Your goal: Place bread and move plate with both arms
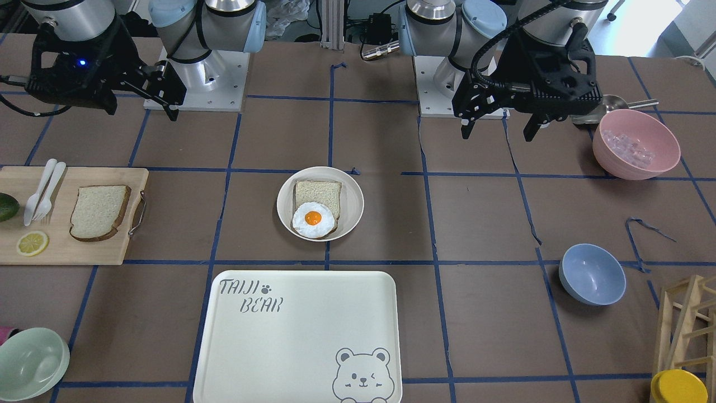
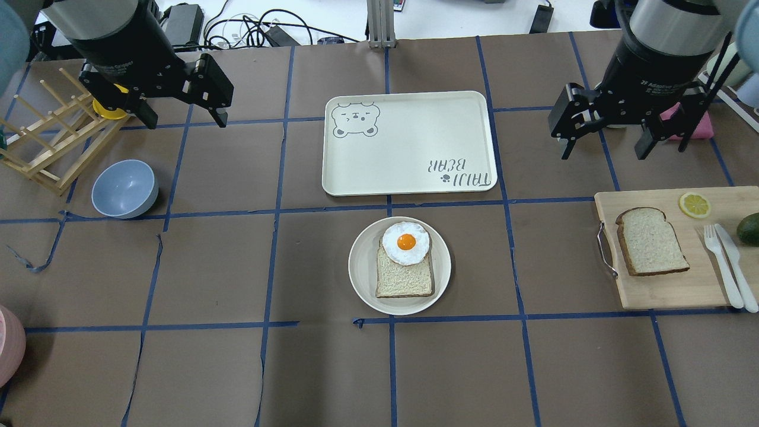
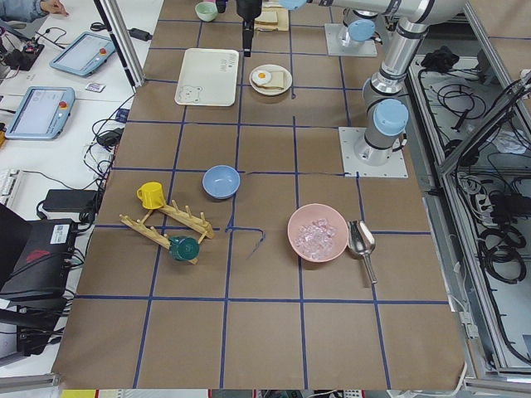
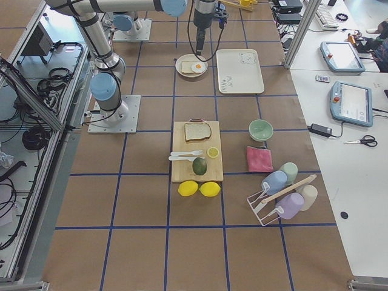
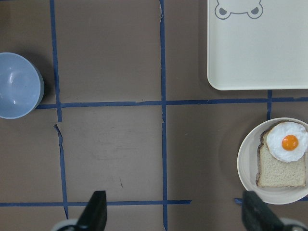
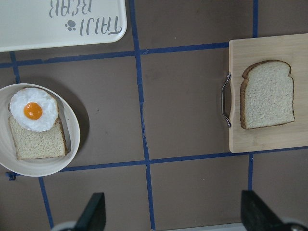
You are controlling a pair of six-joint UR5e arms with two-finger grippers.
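Observation:
The bread, a large dark-crusted slice, lies on a wooden cutting board at the right; it also shows in the right wrist view. The round cream plate sits mid-table and holds a smaller pale slice topped with a fried egg. My right gripper hangs open and empty above the table, behind the board. My left gripper hangs open and empty at the far left, well away from the plate.
A cream tray with a bear drawing lies just beyond the plate. A blue bowl and a wooden rack are at the left. A fork and knife and a lemon slice share the board. A pink bowl stands near my left arm.

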